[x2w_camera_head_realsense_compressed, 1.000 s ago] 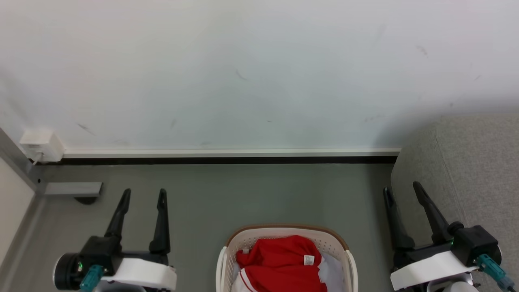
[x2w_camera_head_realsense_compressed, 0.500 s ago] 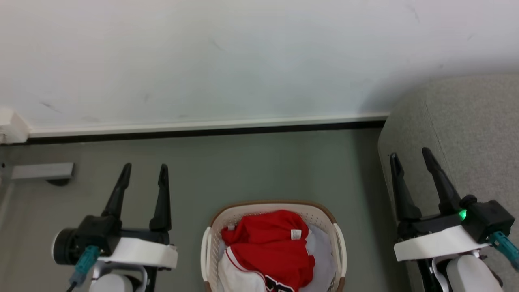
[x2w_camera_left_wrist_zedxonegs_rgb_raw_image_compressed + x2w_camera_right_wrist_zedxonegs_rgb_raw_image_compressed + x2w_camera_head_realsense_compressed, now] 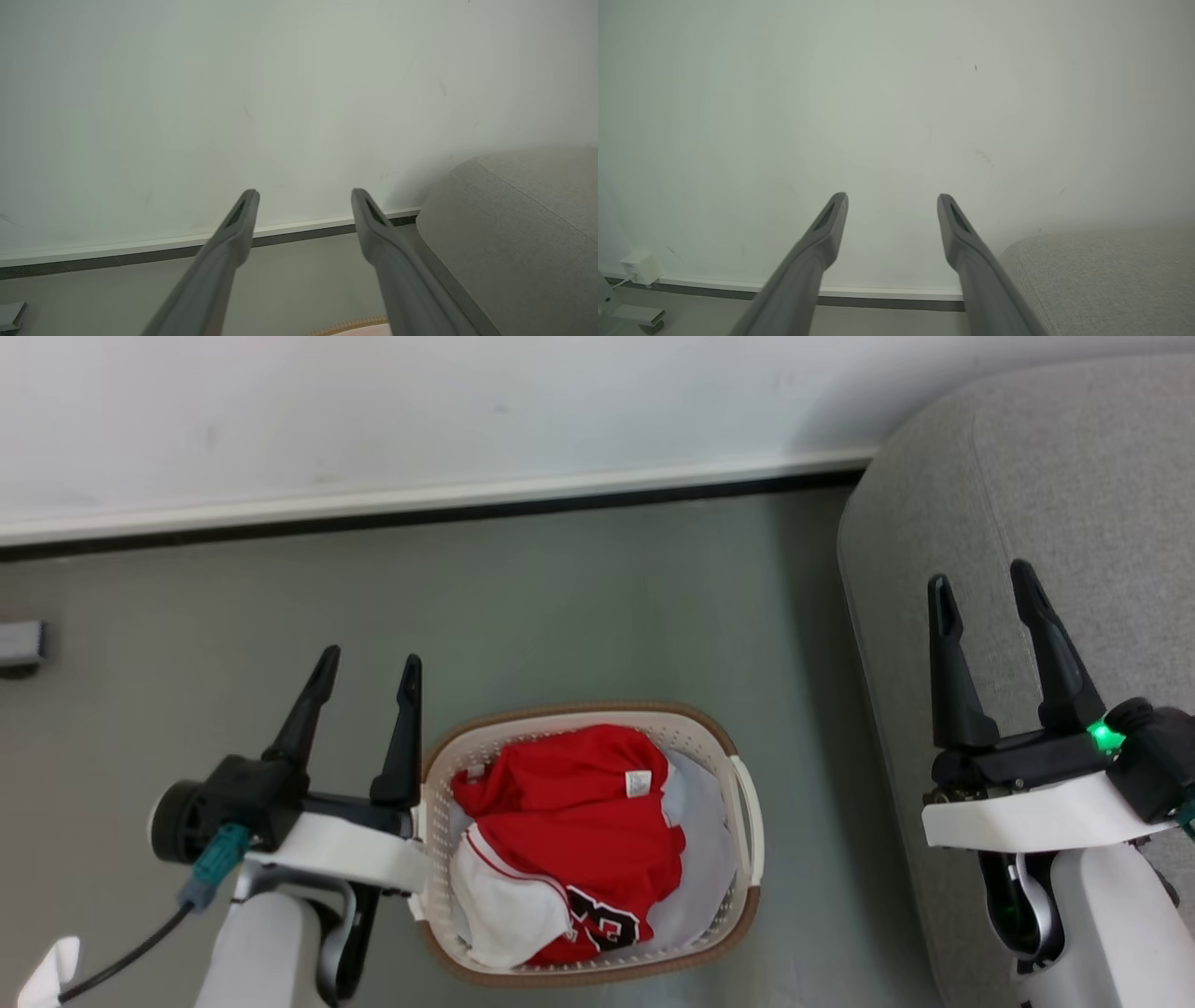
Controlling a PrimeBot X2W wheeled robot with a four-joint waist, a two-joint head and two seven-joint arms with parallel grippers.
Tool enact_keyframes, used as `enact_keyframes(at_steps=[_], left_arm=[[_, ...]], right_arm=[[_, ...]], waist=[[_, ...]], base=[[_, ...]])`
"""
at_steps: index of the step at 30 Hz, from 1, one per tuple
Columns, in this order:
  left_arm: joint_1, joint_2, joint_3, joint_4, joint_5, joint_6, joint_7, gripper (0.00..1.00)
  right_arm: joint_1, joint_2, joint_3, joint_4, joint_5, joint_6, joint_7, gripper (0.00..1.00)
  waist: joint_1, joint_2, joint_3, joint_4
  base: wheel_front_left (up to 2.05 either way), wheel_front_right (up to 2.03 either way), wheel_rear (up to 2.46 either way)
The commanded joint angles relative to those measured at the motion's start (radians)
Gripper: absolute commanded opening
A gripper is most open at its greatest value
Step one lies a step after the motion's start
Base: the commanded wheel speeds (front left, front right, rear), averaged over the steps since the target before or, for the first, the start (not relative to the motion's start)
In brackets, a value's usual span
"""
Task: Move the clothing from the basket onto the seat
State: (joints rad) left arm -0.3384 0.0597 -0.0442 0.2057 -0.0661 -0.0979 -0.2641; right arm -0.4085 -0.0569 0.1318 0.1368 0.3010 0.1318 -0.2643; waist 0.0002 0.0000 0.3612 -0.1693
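Clothing (image 3: 579,821) is lying heaped in the basket (image 3: 579,710), near the seat (image 3: 1027,457). Left gripper (image 3: 370,658) and right gripper (image 3: 980,576) are being held spread, empty. Risk: pale sheet (image 3: 698,803) being snagged and dragged out with the red fabric; basket being nudged by the nearby left gripper.

The basket (image 3: 579,711) and grey floor (image 3: 579,597) are looked down upon steeply from the head camera, with the seat (image 3: 1074,476) taken in at right. The wrist cameras are held low and aimed almost level at the white wall (image 3: 280,93), well back from it, framed past the left pincer (image 3: 303,198) and the right pincer (image 3: 892,200). Wall, skirting board (image 3: 303,228) and the seat's rounded end are shared by all three views.
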Motion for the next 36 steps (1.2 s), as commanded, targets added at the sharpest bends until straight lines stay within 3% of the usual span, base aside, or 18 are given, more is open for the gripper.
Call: enact_keyframes(at_steps=[1,15,26,36], left_arm=[[-0.026,0.012,-0.002,0.014,0.009,-0.005,-0.001,1.0],[-0.18,0.033,-0.086,0.27,-0.045,-0.03,0.021,1.0],[-0.356,0.08,-0.297,0.507,-0.211,-0.031,0.181,1.0],[-0.49,0.112,-0.444,0.708,-0.259,-0.032,0.285,1.0]], right_arm=[[-0.02,0.003,-0.005,-0.009,0.002,-0.002,0.0,1.0],[-0.082,0.006,-0.026,-0.062,0.019,-0.002,0.0,1.0],[-0.145,0.006,-0.026,-0.091,0.035,-0.002,0.0,1.0],[-0.195,0.006,-0.021,-0.116,0.057,-0.002,0.0,1.0]], waist=[[-0.0002,0.0,0.046,-0.026],[-0.0002,0.0,0.187,-0.089],[-0.0002,0.0,0.308,-0.138],[-0.0002,0.0,0.406,-0.18]], base=[[0.0,0.0,0.0],[0.0,0.0,0.0],[0.0,0.0,0.0],[0.0,0.0,0.0]])
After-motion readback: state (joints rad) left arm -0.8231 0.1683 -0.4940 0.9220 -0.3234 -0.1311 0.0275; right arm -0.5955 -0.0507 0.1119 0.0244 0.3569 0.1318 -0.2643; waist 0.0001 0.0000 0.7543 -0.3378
